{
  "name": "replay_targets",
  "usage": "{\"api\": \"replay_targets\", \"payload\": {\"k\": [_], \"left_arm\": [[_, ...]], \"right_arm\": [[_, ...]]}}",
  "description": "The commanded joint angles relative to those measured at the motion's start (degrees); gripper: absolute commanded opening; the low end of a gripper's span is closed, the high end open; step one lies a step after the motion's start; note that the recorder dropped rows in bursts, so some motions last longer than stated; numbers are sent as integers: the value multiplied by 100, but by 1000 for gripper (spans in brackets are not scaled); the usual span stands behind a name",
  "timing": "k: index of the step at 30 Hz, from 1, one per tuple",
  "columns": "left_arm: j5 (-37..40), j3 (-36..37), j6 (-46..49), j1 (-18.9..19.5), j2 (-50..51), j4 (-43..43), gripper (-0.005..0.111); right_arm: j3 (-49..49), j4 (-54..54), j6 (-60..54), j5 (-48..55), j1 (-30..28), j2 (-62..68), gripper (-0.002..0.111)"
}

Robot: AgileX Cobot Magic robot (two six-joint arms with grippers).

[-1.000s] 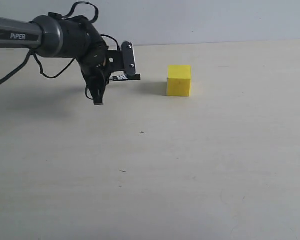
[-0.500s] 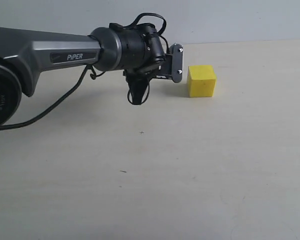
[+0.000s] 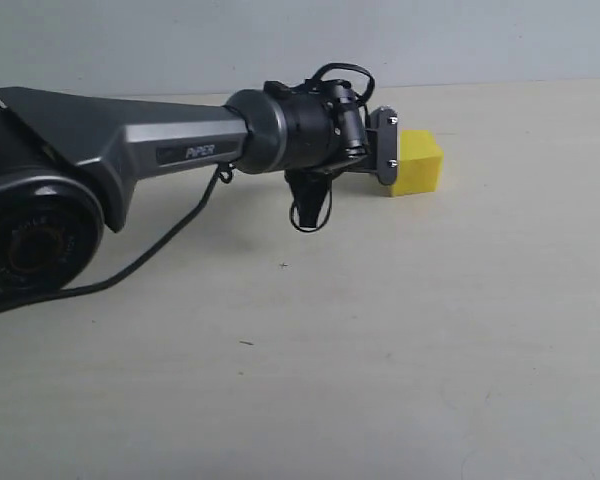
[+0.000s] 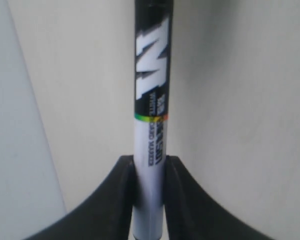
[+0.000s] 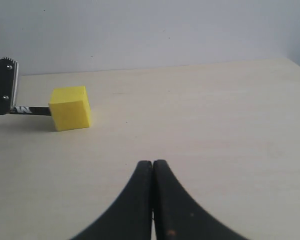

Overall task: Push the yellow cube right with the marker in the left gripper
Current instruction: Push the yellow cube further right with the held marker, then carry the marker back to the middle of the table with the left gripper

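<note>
Two hands, one pen: your left hand (image 3: 385, 150), black with silver-grey jaw plates, is clamped on the slim white-barrelled marker (image 4: 151, 100) with the black cap.

You'll find the small bright yellow cube (image 3: 421, 165) on the pale beige table (image 3: 380, 350), toward the far edge and right of centre in the exterior view, just beside the left hand's plate, which hides part of it. From the right wrist view, the marker's black end reaches the cube's side face; they look to be touching. Your black right hand (image 5: 152, 170) has its fingers pressed together on nothing, well apart from the cube.
</note>
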Motion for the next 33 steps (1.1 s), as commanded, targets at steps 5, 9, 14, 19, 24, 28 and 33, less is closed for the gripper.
{"api": "replay_targets", "payload": {"k": [5, 9, 14, 19, 24, 28, 33], "left_arm": [[532, -200, -342, -73, -1, 171, 0], [716, -200, -609, 51, -1, 93, 0], [547, -435, -794, -108, 182, 84, 0], [558, -1289, -853, -301, 641, 133, 0], [1140, -1866, -893, -365, 967, 155, 0], [1603, -1882, -904, -365, 980, 312, 0], [1892, -1882, -1051, -365, 970, 301, 0]], "right_arm": [[22, -5, -10, -24, -45, -28, 0], [22, -5, -10, -24, -45, -28, 0], [22, -5, -10, -24, -45, -28, 0], [22, -5, -10, -24, -45, -28, 0], [22, -5, -10, -24, -45, -28, 0], [22, -5, -10, -24, -45, -28, 0], [22, -5, -10, -24, -45, -28, 0]]}}
